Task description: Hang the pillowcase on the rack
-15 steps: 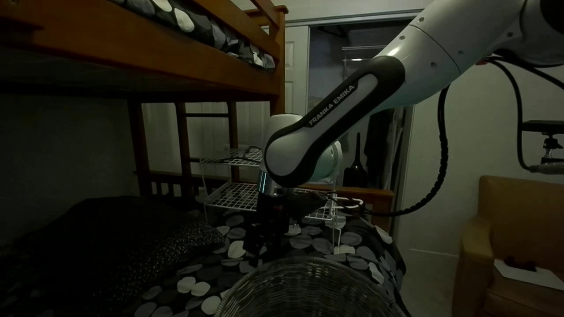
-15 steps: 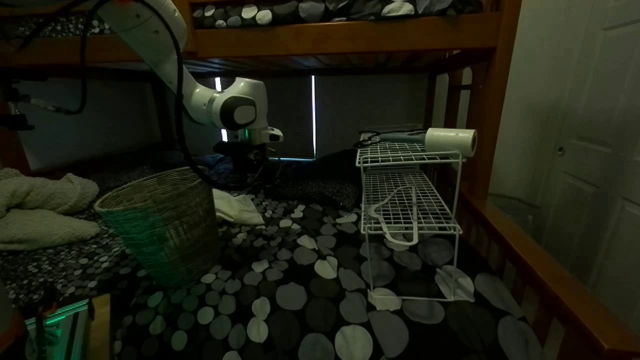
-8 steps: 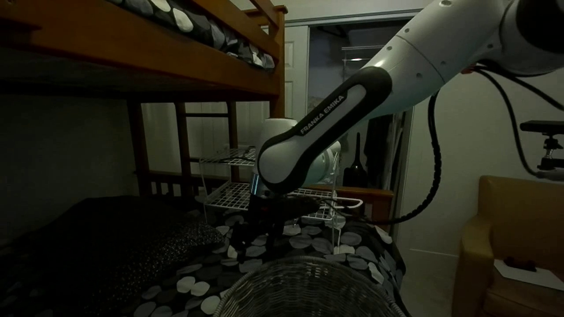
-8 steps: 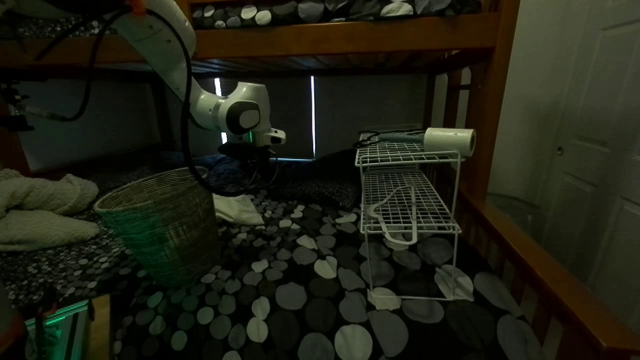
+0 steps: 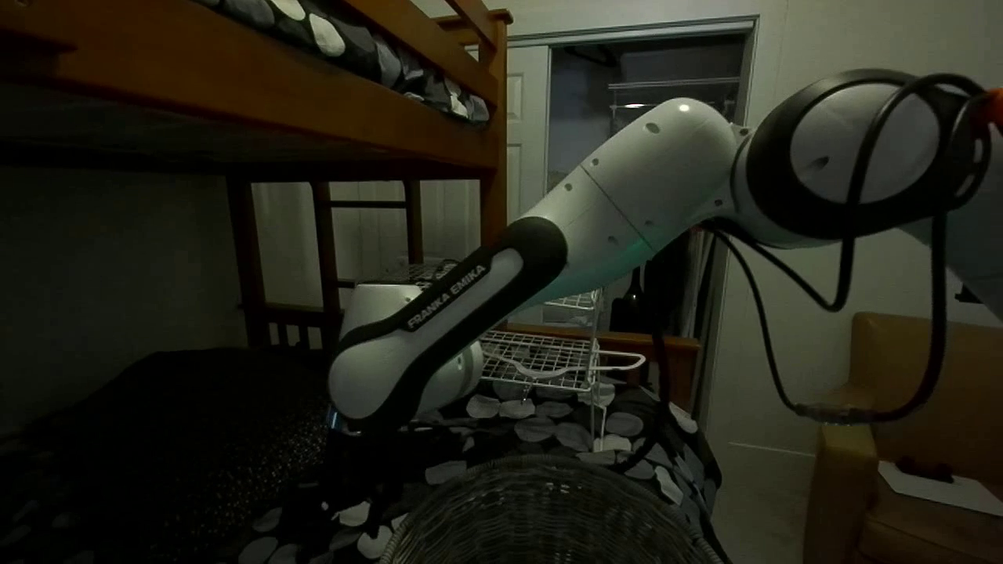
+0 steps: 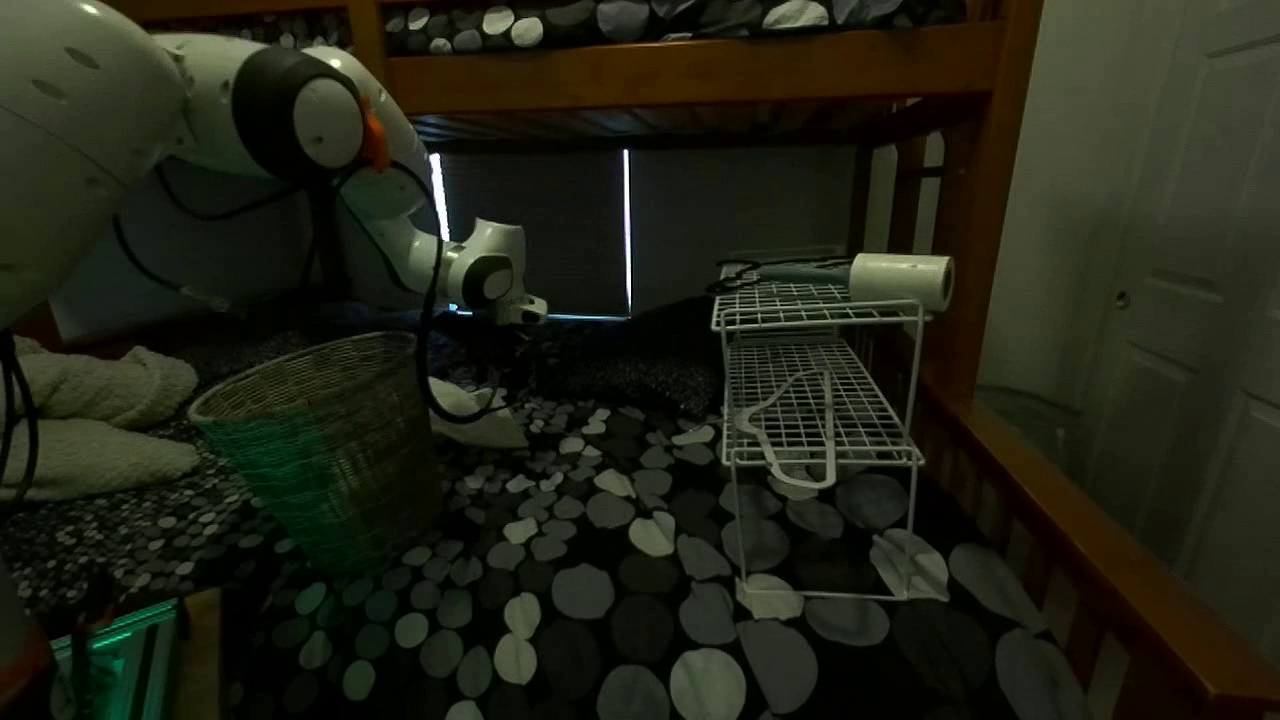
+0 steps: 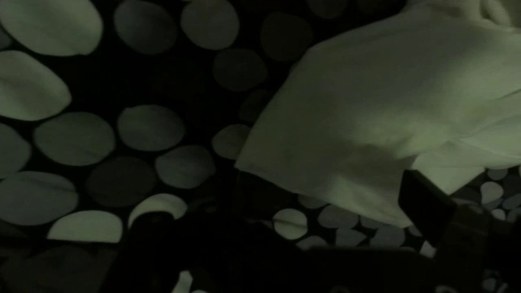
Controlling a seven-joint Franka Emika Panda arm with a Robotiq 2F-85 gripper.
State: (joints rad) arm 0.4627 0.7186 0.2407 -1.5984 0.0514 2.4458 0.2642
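Pale pillowcase just beside the wicker basket, visible end pointing away from it, full long axis hidden, gripper spread wide near the basket, wire rack well apart.

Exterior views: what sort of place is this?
Most likely a bedroom: both exterior views show an orange-brown wooden bunk bed and a black fabric bedspread with grey and white spots. An exterior view also shows what looks like an open, white-framed closet.
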